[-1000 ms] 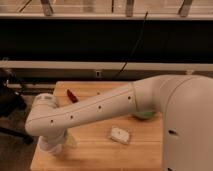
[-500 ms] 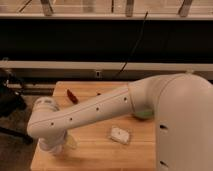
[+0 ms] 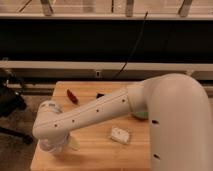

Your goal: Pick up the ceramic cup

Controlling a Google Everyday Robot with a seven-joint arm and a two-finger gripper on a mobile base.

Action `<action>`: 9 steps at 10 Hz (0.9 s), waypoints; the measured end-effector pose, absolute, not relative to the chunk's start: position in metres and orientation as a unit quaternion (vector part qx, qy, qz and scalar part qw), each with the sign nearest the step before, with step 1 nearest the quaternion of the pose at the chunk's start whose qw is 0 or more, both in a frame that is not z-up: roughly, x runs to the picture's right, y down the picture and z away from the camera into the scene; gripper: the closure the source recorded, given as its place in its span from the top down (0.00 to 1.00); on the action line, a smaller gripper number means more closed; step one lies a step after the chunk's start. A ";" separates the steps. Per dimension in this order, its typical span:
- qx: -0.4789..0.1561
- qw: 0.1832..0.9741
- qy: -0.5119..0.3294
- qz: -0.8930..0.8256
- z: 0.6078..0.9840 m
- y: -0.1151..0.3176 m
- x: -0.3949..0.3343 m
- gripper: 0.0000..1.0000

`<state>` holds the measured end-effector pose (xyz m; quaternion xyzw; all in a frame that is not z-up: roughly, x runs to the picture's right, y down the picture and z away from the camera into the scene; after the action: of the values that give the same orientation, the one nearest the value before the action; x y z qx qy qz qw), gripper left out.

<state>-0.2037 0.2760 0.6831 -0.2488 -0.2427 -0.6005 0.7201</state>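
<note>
The gripper (image 3: 52, 146) is seen low at the front left corner of the desk (image 3: 100, 152), just beside what seems the ceramic cup (image 3: 73, 144). Whether it is closed cannot be told; the lifting is judged not yet done.

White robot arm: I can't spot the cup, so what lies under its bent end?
Only the gripper, pointing down at the wooden table's near-left corner, and, beside it, what may be the small white ceramic cup. The arm covers the rest.

Wooden table (image 3: 95, 152) bearing red object (image 3: 72, 96), small black item (image 3: 100, 95), white flat piece (image 3: 120, 135); gripper (image 3: 59, 146) at near corner.
</note>
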 end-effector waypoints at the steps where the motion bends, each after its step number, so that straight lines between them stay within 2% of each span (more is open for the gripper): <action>1: -0.249 0.719 -0.243 -0.601 0.686 0.278 -0.205 0.80; 3: -0.251 0.717 -0.242 -0.603 0.689 0.283 -0.208 0.79; 4: -0.251 0.717 -0.241 -0.604 0.691 0.284 -0.208 0.73; 6: -0.251 0.716 -0.237 -0.607 0.695 0.286 -0.210 0.51; 9: -0.251 0.716 -0.236 -0.608 0.697 0.287 -0.212 0.23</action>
<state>-0.2117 0.2869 0.6965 -0.2505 -0.2355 -0.6078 0.7158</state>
